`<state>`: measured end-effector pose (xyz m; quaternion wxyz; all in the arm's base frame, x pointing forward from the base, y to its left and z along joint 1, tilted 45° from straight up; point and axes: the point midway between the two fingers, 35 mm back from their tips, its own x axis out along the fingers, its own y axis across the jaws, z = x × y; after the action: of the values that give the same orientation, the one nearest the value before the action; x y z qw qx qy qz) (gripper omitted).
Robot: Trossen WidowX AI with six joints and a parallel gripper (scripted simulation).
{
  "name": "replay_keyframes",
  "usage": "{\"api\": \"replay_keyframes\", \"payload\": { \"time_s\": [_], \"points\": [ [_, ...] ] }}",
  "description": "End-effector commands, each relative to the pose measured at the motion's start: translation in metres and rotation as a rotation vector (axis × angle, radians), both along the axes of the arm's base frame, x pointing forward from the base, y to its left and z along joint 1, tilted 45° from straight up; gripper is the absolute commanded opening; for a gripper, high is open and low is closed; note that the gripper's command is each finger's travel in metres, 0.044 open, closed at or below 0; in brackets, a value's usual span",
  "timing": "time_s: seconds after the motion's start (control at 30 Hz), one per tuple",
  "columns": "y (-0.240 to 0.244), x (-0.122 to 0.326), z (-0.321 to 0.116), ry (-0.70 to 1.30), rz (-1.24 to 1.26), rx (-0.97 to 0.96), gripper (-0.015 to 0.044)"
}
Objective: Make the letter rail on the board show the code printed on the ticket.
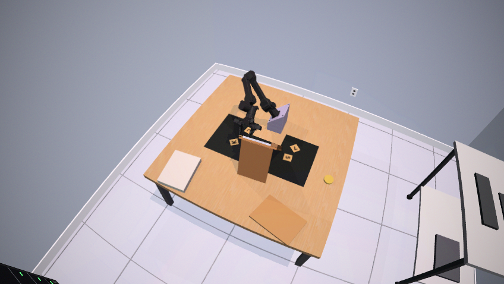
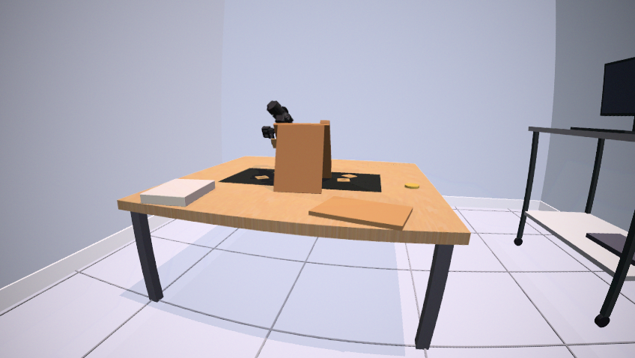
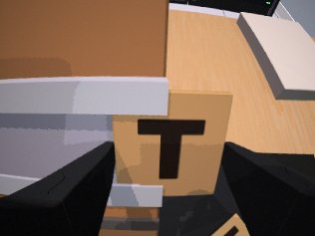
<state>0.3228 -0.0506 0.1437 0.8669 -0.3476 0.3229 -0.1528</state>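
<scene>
My gripper (image 3: 169, 149) (image 1: 246, 134) is shut on the T tile (image 3: 191, 168), which is upright to the wrist view. The tile's left part is behind the lips of the pale letter rail (image 3: 85, 96) (image 1: 257, 141), at its open end; its right part sticks out. The rail is on the brown board (image 1: 255, 160) (image 2: 299, 157). The K tile (image 1: 233, 142) (image 2: 261, 177) and another tile (image 1: 248, 130), partly hidden by my gripper, lie left of the board. The S tile (image 1: 287, 157) and another tile (image 1: 295, 148) lie to its right. The ticket's print cannot be seen.
A black mat (image 1: 306, 169) (image 2: 371, 186) lies under the loose tiles. A lilac wedge (image 1: 279, 121) stands by the arm. A white box (image 1: 179, 170) (image 2: 166, 191) (image 3: 284, 54), an orange panel (image 1: 277, 218) (image 2: 361, 212) and a yellow disc (image 1: 328, 179) (image 2: 411, 185) lie farther out.
</scene>
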Motion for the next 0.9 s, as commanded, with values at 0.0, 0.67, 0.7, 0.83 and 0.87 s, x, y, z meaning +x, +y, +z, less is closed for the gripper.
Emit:
{"api": "replay_keyframes", "payload": {
  "time_s": [0.0, 0.67, 0.7, 0.83, 0.87],
  "points": [
    [0.0017, 0.0003, -0.0016, -0.002, -0.002, 0.001, 0.0000],
    [0.0089, 0.0008, -0.0087, -0.002, -0.002, 0.001, 0.0000],
    [0.0092, 0.0008, -0.0090, -0.002, -0.002, 0.001, 0.0000],
    [0.0107, 0.0009, -0.0105, -0.002, -0.002, 0.001, 0.0000],
    [0.0110, 0.0009, -0.0108, -0.002, -0.002, 0.001, 0.0000]
  ]
}}
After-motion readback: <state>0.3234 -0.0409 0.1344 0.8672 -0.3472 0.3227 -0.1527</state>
